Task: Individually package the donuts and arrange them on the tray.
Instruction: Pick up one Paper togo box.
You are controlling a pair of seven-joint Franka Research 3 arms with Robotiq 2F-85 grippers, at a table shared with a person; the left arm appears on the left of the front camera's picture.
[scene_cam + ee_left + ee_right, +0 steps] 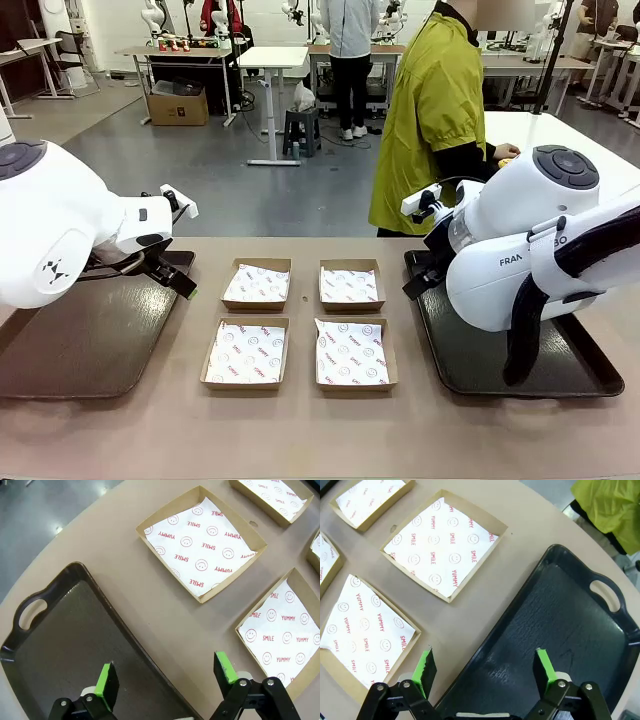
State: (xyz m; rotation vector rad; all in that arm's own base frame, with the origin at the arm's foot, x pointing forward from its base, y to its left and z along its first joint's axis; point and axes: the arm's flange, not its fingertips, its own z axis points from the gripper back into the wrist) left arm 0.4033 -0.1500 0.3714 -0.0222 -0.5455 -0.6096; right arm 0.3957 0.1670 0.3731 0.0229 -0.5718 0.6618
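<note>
The donuts are out of view. Four square cardboard boxes lined with smiley-print paper lie in a two-by-two block mid-table: far left (256, 283), far right (351, 285), near left (246, 352), near right (352, 352). A dark tray (90, 345) lies at the left and another dark tray (575, 375) at the right. My left gripper (172, 272) (167, 672) hangs open over the left tray's (55, 645) inner edge. Above the right tray's (560, 625) inner edge, my right gripper (418, 282) (485, 667) stands open too. Nothing is between either pair of fingers.
A person in a yellow-green jacket (435, 110) stands at the far side, turned toward a white table (560, 135) at the back right. Bare tabletop (300, 430) runs along the near edge. Boxes (202, 542) lie close beside each gripper (445, 542).
</note>
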